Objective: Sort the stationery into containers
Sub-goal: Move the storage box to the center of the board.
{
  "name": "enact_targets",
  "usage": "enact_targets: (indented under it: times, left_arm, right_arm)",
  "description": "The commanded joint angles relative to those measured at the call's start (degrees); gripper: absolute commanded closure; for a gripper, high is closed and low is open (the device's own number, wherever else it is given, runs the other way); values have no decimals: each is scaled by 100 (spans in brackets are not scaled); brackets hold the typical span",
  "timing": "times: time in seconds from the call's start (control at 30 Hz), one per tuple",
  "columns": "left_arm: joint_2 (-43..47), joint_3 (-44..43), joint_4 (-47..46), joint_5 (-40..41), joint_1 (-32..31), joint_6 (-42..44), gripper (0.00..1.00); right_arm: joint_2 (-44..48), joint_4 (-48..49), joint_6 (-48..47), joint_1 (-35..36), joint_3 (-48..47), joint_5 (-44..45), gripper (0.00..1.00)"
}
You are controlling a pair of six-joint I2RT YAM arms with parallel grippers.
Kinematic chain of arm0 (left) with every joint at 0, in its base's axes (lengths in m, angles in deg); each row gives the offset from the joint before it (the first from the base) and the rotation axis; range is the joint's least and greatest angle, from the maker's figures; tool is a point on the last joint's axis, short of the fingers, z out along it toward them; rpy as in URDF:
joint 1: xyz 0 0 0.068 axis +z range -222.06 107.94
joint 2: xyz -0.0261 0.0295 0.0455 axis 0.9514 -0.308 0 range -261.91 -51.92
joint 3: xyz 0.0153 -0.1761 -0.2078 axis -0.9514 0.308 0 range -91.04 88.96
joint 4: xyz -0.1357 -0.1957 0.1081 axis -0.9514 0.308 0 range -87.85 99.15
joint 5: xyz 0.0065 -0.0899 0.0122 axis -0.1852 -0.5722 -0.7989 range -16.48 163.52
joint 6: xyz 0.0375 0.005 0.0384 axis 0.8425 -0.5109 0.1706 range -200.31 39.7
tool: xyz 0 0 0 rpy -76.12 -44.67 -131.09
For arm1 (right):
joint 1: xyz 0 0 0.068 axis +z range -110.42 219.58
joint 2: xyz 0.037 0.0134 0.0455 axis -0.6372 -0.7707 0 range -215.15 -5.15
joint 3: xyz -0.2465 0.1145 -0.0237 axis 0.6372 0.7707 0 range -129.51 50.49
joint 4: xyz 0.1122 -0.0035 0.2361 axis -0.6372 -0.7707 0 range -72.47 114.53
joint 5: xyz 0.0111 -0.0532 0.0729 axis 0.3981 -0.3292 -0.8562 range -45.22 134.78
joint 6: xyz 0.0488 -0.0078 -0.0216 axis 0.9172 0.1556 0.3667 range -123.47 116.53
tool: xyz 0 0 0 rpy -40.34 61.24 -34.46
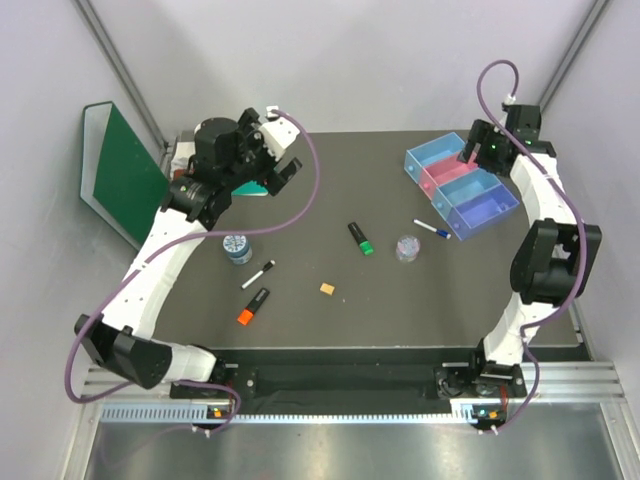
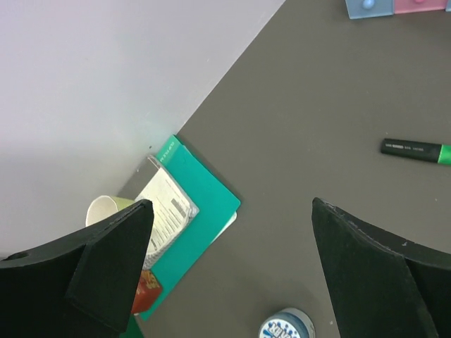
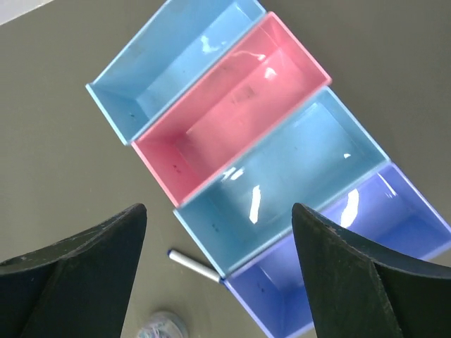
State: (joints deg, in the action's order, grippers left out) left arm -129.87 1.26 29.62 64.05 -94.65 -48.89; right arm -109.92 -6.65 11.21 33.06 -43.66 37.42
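Both sets of jaws stand wide and hold nothing. The right jaws hang over the glossy row of four joined plastic bins (image 3: 232, 105), all bare inside. The stationery lies scattered on the matte dark counter (image 1: 320, 330). I'd take the slim white pen (image 1: 431, 229) beside the bins first, pinching its smooth barrel mid-length so it can't roll. The clear round tub (image 1: 407, 247) needs a wider grip.

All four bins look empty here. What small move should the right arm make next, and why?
Probably swing the right claw off the bins and lower toward the white pen lying beside them. The claw is open and holds nothing, every bin is empty, and that pen looks closest.
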Motion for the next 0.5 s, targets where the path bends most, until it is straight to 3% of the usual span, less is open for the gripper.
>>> enact_targets:
  times: [0.0,0.47]
  left_arm:
    - [272,60,84,130,-17,4,1]
    - [237,-160,102,34,-17,-48,1]
  right_arm:
    - [-456,296,9,248,-402,155,17]
    - [-1458,314,-202,468,-719,577,20]
